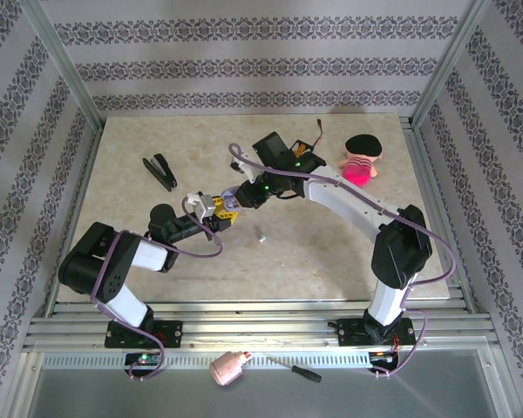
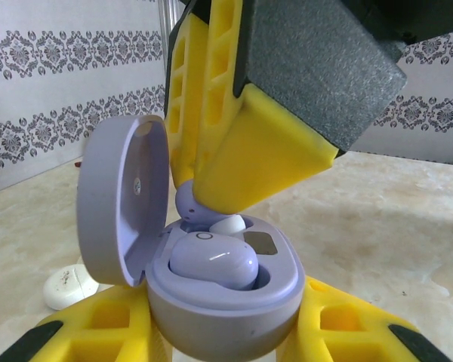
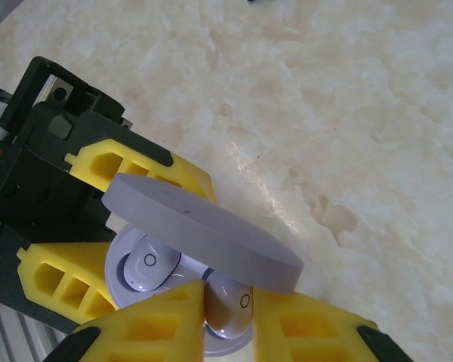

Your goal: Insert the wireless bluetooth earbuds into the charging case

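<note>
You are seating the second bud. Your left gripper (image 2: 225, 333) clamps the small lavender oval plastic charging case (image 2: 226, 305), held above the marbled beige table (image 1: 331, 252) just left of its middle, with the lid (image 2: 121, 204) standing open. One tiny lavender bean-like earbud (image 2: 211, 260) already sits in its socket. Your right gripper (image 3: 228, 298) pinches the second earbud (image 3: 230, 311) at the far socket. Next, press it down squarely, then let go gently without dragging it out.

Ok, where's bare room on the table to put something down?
Free: the near tabletop strip between the arm bases, and the far left behind the black clip. Crowded: centre, where left claw and right claw meet at the charging case.
</note>
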Available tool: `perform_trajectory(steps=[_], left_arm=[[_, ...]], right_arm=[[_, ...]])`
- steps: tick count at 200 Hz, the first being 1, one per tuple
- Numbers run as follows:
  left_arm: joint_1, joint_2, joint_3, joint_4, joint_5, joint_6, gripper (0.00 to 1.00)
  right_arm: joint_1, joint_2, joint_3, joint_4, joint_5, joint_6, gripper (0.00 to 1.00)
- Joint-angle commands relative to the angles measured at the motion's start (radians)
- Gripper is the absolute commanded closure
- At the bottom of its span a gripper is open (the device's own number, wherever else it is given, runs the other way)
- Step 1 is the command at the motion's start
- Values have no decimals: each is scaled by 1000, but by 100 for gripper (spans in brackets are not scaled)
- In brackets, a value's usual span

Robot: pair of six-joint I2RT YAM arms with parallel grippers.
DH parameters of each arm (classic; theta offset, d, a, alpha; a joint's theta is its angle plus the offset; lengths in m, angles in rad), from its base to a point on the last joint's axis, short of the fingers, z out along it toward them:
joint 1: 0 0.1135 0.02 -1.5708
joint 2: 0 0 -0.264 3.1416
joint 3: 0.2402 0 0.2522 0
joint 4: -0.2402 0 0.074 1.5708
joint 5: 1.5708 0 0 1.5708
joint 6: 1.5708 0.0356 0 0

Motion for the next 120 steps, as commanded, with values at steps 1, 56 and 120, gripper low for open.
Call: perform_trajectory(steps=[1, 56, 120], left_arm=[[6, -1, 8, 55, 15, -19, 86], [5, 4, 11, 55, 16, -22, 86], [6, 6, 14, 57, 15, -20, 85]], right_arm=[[21, -25, -16, -50, 78, -56, 80], [37, -32, -22, -55, 93, -81, 80], [53, -51, -17, -47, 68, -86, 67]])
